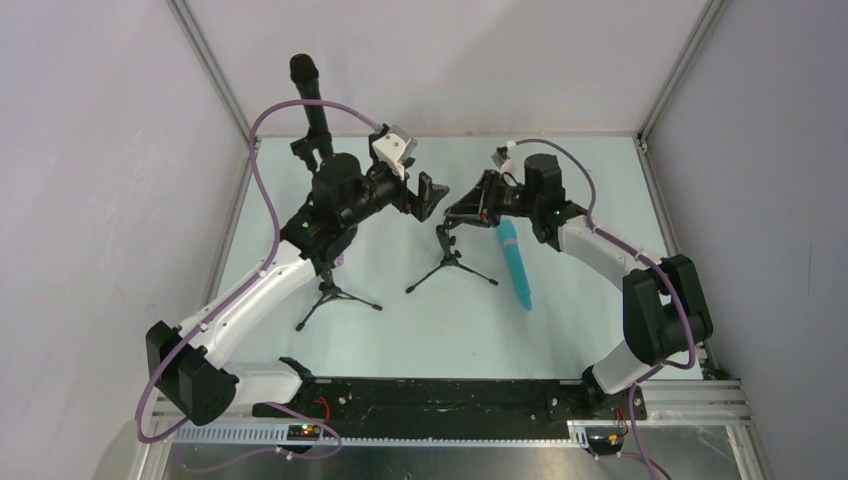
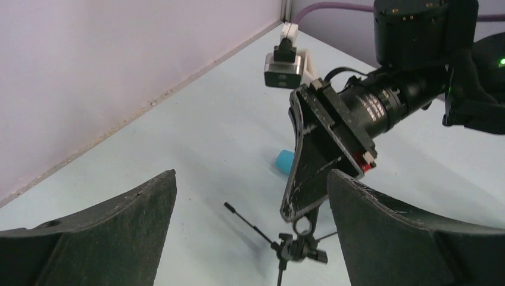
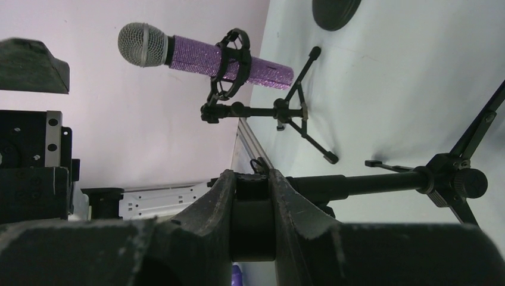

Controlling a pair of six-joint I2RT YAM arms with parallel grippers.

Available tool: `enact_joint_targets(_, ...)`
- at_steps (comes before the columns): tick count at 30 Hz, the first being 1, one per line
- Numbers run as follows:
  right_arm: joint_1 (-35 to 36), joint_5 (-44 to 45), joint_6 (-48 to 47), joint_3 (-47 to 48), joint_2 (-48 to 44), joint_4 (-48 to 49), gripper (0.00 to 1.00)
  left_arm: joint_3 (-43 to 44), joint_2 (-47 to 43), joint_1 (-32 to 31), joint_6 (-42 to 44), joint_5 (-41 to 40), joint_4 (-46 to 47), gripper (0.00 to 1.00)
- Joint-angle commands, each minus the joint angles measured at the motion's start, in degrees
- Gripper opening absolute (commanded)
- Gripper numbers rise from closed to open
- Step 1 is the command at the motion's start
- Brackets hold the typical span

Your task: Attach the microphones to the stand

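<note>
A small tripod stand (image 1: pixel 451 264) is in the middle of the table. My right gripper (image 1: pixel 456 213) is shut on the black holder (image 3: pixel 252 208) at its top. The light blue microphone (image 1: pixel 516 264) lies flat just right of that stand. The glittery purple microphone (image 3: pixel 226 59) with a silver head sits clipped in a second tripod stand (image 3: pixel 286 113). In the top view my left arm hides most of it. The black microphone (image 1: pixel 306 82) stands upright at the back left. My left gripper (image 1: pixel 431 196) hangs open beside the right one, its fingers (image 2: pixel 119 226) wide apart with nothing between them.
White walls and aluminium posts (image 1: pixel 212 62) close in the light table (image 1: pixel 590 180) on three sides. A round black base (image 3: pixel 336 11) rests on the table at the top of the right wrist view. The purple cable (image 1: pixel 262 190) loops over my left arm.
</note>
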Motion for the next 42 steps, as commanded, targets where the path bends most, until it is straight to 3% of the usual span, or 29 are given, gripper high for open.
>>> enact_joint_targets(1, 2.2, 3.9, 8.8, -2.7, -3.1, 13.9, 0.0, -0.9, -1.9, -0.4, 1.4, -0.8, 1.1, 1.0)
enact_joint_targets(5, 2.7, 6.7, 14.3, -7.3, -3.5, 22.6, 0.0, -1.0, -1.8, -0.4, 1.5, -0.8, 1.2, 1.0)
enact_joint_targets(17, 2.0, 14.1, 9.8, -13.8, -8.5, 15.8, 0.0, -1.0, -1.7, -0.6, 1.8, -1.0, 1.1, 1.0)
enact_joint_targets(24, 3.1, 17.6, 8.3, -14.9, -10.5, 13.9, 0.06, -1.1, -1.6, -0.9, 2.0, -1.0, 1.2, 1.0)
enact_joint_targets(32, 3.1, 19.7, 6.4, -17.1, -12.2, 14.7, 0.33, -1.3, -1.6, -1.1, 2.3, -1.2, 1.1, 1.0)
enact_joint_targets(41, 2.9, 24.3, 3.3, -17.2, -17.0, 9.3, 0.87, -1.3, -1.7, -1.2, 2.5, -1.2, 1.2, 1.0)
enact_joint_targets(42, 2.9, 25.1, 2.8, -17.2, -17.7, 8.4, 0.9, -1.3, -1.7, -1.2, 2.5, -1.2, 1.2, 1.0)
